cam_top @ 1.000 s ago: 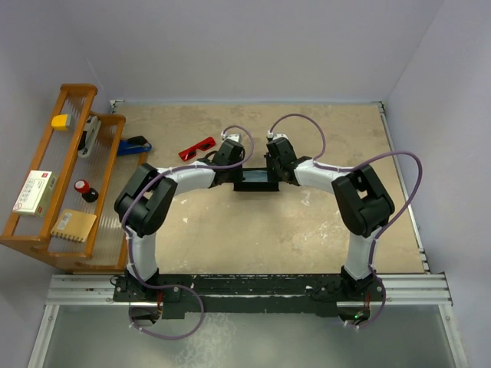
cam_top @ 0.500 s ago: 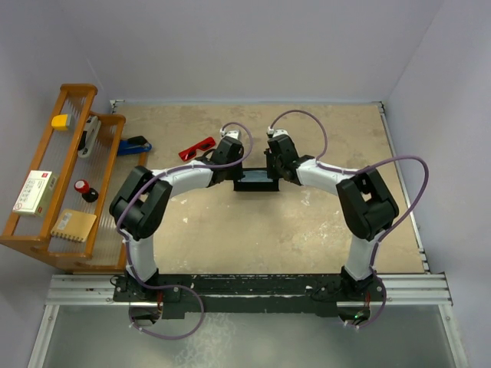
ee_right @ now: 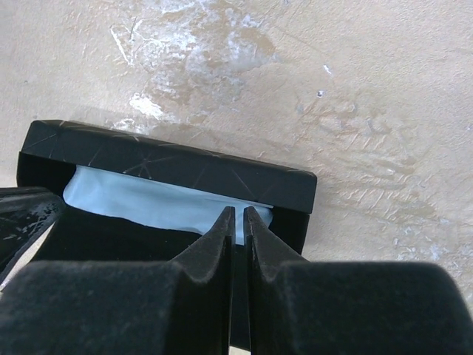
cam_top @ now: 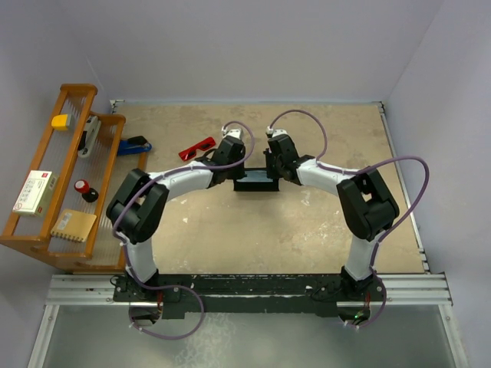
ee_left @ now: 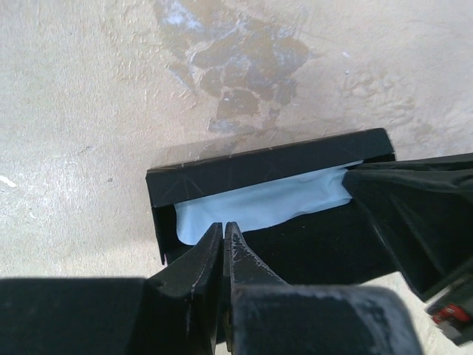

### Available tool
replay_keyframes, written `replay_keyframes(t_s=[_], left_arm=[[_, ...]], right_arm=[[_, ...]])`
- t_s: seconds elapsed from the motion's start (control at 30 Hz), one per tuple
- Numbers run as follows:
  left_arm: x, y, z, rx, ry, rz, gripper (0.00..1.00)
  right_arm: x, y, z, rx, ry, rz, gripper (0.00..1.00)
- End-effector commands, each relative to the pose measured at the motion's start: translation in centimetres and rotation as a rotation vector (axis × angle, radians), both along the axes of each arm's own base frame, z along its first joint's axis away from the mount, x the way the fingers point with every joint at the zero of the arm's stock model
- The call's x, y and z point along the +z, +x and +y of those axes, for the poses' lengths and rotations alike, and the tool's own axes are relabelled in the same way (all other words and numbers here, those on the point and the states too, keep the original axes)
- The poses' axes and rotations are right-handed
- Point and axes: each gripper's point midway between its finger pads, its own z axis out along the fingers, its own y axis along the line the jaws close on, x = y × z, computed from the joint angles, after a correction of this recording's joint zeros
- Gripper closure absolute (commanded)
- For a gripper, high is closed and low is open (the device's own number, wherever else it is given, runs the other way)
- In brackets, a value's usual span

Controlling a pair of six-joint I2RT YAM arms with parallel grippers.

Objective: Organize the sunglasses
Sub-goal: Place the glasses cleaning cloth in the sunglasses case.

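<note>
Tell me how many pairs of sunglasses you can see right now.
1. The red sunglasses lie on the table, beyond and left of the open black case. Part of the case's inside is hidden.

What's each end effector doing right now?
Left end effector: closed at the black case rim, grip unclear.
Right end effector: closed likewise, grip unclear.

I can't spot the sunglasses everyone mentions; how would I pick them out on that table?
Start at the wooden rack on the left and look right, past the blue object. The sunglasses lie on the table just left of the black case. Nothing else on the tabletop is bright red.
</note>
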Motion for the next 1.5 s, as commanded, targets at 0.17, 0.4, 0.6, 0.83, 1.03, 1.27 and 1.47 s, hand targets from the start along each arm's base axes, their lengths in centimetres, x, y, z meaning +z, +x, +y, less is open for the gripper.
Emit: replay_keyframes(t_s=[0.17, 0.4, 0.6, 0.83, 1.03, 1.27, 1.47], left_arm=[[4.4, -0.1, -1.2, -0.005, -0.041, -0.1, 1.0], [0.7, -1.3, -2.8, -0.011, -0.055, -0.071, 1.0], [-1.2, -1.2, -3.0, 0.01, -0.057, -0.067, 1.0], [-1.6, -0.4, -2.8, 0.04, -0.047, -0.09, 1.0], [-0.6, -0.3, -2.9, 0.041, -0.068, -0.111, 1.0], [0.6, -0.3, -2.9, 0.033, -0.078, -0.128, 1.0], [2.1, -0.3, -2.4, 0.042, -0.082, -0.161, 1.0]], right_arm=[[3.0, -0.1, 1.6, 0.043, 0.045, -0.073, 0.97], [1.8, -0.7, 2.2, 0.056, 0.052, -0.065, 1.0], [1.1, -0.6, 2.6, 0.056, 0.06, -0.061, 1.0], [0.6, -0.1, 3.0, 0.053, 0.069, -0.061, 1.0], [-0.1, 0.0, 3.0, 0.05, 0.06, -0.05, 1.0], [-0.6, -0.1, 3.0, 0.047, 0.054, -0.043, 1.0], [-1.0, 0.0, 2.6, 0.035, 0.044, -0.047, 1.0]])
